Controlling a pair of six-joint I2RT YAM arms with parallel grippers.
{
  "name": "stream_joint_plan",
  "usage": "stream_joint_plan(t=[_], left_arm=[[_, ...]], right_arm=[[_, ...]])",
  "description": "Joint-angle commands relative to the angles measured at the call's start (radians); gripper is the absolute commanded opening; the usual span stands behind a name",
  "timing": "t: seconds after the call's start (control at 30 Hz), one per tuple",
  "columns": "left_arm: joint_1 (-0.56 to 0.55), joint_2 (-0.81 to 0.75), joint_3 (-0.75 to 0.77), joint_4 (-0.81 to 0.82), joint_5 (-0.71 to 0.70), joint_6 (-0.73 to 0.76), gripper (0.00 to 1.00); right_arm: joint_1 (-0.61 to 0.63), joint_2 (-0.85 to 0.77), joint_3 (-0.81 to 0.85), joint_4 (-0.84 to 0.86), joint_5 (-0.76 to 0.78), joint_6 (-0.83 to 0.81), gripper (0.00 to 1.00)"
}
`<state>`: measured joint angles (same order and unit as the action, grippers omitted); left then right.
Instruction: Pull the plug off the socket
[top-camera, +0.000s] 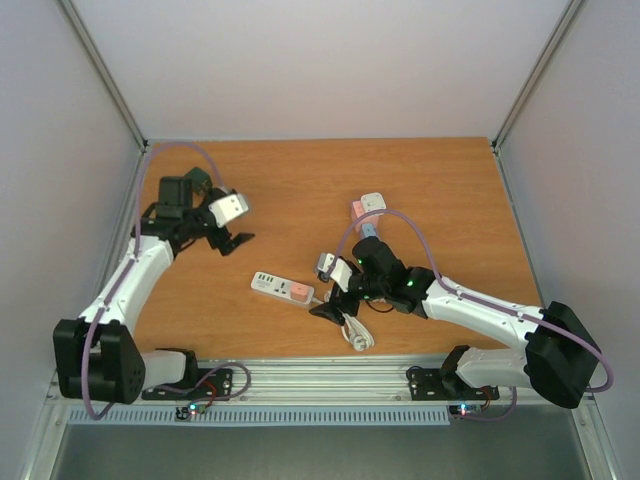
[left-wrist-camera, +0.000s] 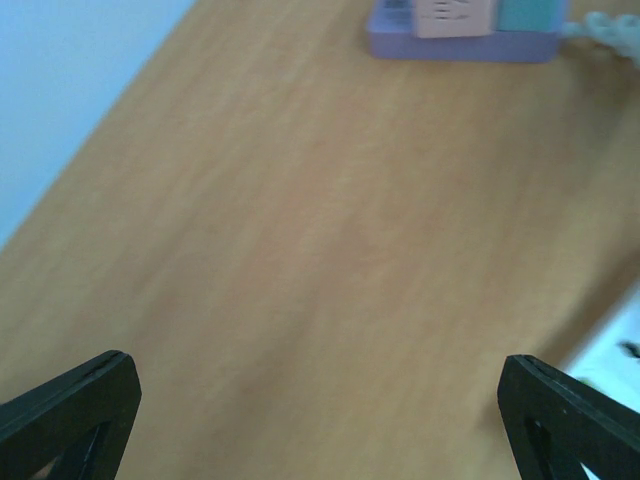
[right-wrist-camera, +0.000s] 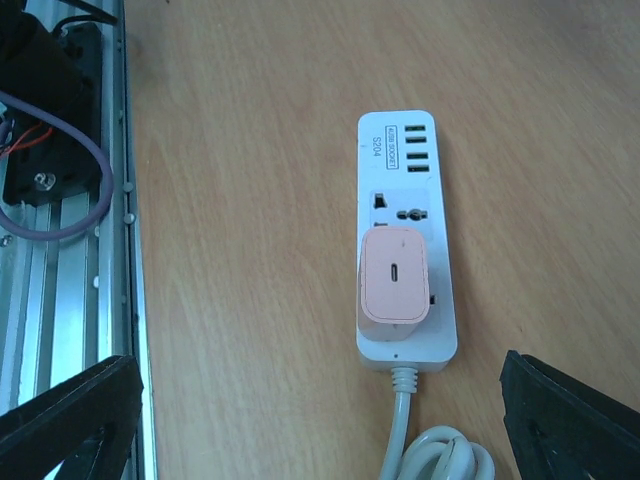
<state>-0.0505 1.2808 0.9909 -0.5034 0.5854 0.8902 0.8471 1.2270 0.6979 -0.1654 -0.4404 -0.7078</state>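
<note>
Nearest the arm bases, a white cord (top-camera: 352, 331) lay coiled on the wooden table (top-camera: 300, 180). Just beyond it, the right gripper (right-wrist-camera: 318, 400) hovered with its fingers spread wide, holding nothing, above the white power strip (right-wrist-camera: 405, 250). The pink plug (right-wrist-camera: 395, 277) sat in the socket nearest the cord. Farther left, the left gripper (left-wrist-camera: 315, 400) hung released over bare wood. Beyond lay a cluster of adapters (top-camera: 366, 208).

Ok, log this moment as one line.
plug: seated in power strip | right claw: open, near plug | left claw: open, away
</note>
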Motion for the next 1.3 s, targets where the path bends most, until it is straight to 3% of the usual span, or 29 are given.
stream_joint_plan(t=[0.0,0.23,0.37,0.5,0.83,1.17,1.27], left_arm=[[-0.082,-0.062,-0.105,0.080,-0.021,-0.096,1.00],[-0.145,-0.073,-0.166,-0.139,0.203,0.114,1.00],[-0.195,-0.052,-0.195,-0.177,0.283,0.233,0.93],[-0.278,-0.063,-0.249,-0.071,0.246,0.217,0.80],[-0.458,0.067,-0.246,0.068,0.111,0.142,0.68],[-0.484,0.157,-0.227,0.100,0.090,0.157,0.61],[-0.484,0.178,-0.216,0.098,0.093,0.163,0.55]], right_arm=[[-0.002,-0.017,-0.023,0.004,-0.008,-0.044,0.99],[-0.002,0.033,-0.024,-0.006,0.023,-0.046,0.98],[0.000,0.047,-0.032,0.002,0.031,-0.059,0.99],[0.001,0.051,-0.056,0.037,0.069,-0.083,0.99],[0.000,0.086,-0.096,0.125,0.100,-0.133,0.97],[-0.001,0.093,-0.165,0.275,0.063,-0.186,0.95],[-0.001,0.107,-0.172,0.305,0.041,-0.192,0.95]])
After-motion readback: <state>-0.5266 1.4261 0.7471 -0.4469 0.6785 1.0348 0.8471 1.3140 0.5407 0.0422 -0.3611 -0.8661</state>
